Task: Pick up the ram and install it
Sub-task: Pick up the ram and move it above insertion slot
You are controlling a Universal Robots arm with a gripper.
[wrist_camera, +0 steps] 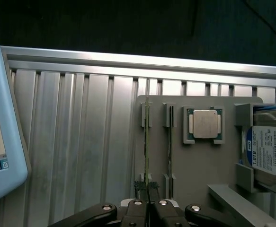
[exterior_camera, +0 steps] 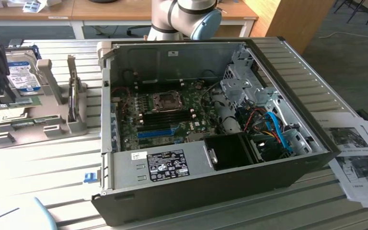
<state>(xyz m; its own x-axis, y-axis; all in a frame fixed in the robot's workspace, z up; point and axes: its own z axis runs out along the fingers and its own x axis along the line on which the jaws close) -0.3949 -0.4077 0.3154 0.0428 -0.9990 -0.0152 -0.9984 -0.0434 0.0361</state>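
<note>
Green board edge runs between my jaws, which are pressed almost together and pinch the ram [wrist_camera: 147,137] near the middle of its length. It hangs on edge above its empty slot on the grey holder [wrist_camera: 199,165], just beside the neighbouring slot [wrist_camera: 170,113] and near the processor [wrist_camera: 205,124]. With the grip near the middle, I judge the lift should run on straight up from the slot, with no twist, or the thin board may tilt.

Table [wrist_camera: 81,142] ribbed alu, satin; tray [wrist_camera: 199,161] matt grey plastic; ram [wrist_camera: 147,137] green PCB; PC case [exterior_camera: 171,57] sheet metal.
</note>
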